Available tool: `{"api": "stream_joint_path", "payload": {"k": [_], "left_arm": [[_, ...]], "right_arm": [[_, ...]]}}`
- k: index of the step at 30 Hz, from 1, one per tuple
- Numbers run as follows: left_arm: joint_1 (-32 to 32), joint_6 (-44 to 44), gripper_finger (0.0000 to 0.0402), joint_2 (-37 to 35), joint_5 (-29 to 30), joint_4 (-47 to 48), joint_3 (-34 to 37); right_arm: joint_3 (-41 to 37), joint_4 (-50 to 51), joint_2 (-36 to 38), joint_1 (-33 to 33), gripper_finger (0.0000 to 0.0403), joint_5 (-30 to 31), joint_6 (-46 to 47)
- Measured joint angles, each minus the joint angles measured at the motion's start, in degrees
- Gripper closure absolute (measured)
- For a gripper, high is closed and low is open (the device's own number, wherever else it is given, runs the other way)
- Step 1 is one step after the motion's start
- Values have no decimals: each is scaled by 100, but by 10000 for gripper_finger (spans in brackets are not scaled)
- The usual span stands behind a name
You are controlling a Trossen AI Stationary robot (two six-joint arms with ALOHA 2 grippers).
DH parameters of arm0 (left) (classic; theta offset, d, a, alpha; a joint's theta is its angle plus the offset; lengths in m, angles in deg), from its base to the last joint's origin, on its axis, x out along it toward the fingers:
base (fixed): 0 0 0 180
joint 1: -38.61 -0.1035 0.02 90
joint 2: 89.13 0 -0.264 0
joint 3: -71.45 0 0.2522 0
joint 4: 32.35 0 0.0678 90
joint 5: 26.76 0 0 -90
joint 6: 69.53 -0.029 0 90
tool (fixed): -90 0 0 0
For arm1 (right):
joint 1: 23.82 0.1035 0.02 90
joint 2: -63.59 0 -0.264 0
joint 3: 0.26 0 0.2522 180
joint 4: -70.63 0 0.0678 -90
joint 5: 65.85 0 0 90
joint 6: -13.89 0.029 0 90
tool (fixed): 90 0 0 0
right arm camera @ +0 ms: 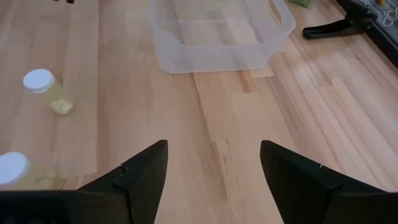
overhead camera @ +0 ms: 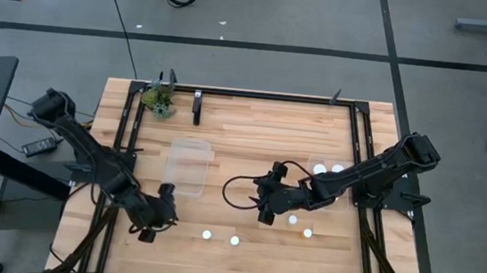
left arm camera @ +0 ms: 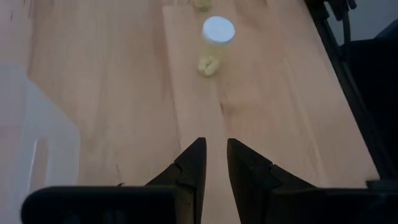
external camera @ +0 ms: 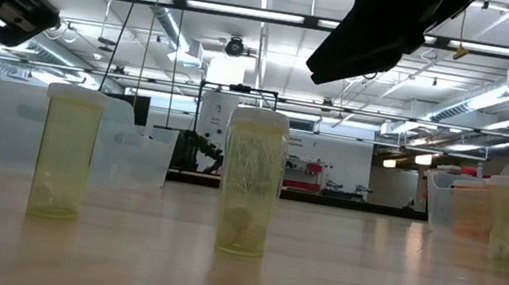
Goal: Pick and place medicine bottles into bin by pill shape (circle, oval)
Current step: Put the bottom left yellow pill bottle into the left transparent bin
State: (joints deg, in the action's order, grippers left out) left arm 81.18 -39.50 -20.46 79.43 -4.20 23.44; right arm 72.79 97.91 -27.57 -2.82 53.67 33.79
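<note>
Wooden surface viewed from above, with two clear bins and several white-capped medicine bottles standing upright. Left bin near the middle of the surface; right bin toward the right edge, already holding two capped bottles, apparently sorted. Remaining loose bottles standing in the front half of the surface: two near its middle, two more toward the right. Upright standing leaves the caps uppermost, probably easing a grasp from above.

Left claw low over the front left part of the surface, fingers narrow and empty, aimed along the boards at a bottle well apart ahead of it, pale pills visible through the body. Right claw over the middle of the surface, spread wide and empty, facing the left bin; two capped bottles off to one side of it, not between the fingers. No bottle held by either claw; a wide spread suggesting readiness for a grasp.
</note>
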Motion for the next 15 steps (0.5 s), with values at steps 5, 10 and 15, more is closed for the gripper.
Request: {"api": "stream_joint_path", "payload": {"k": [5, 10, 15], "left_arm": [[-68, 38, 328, 408, 186, 7, -114], [-228, 35, 306, 659, 182, -37, -256], [-232, -65, 264, 937, 164, -182, -378]], "right_arm": [[0, -4, 0, 19, 140, 6, 0], [0, -6, 0, 52, 140, 55, -2], [0, -16, 0, 54, 140, 156, -37]]}}
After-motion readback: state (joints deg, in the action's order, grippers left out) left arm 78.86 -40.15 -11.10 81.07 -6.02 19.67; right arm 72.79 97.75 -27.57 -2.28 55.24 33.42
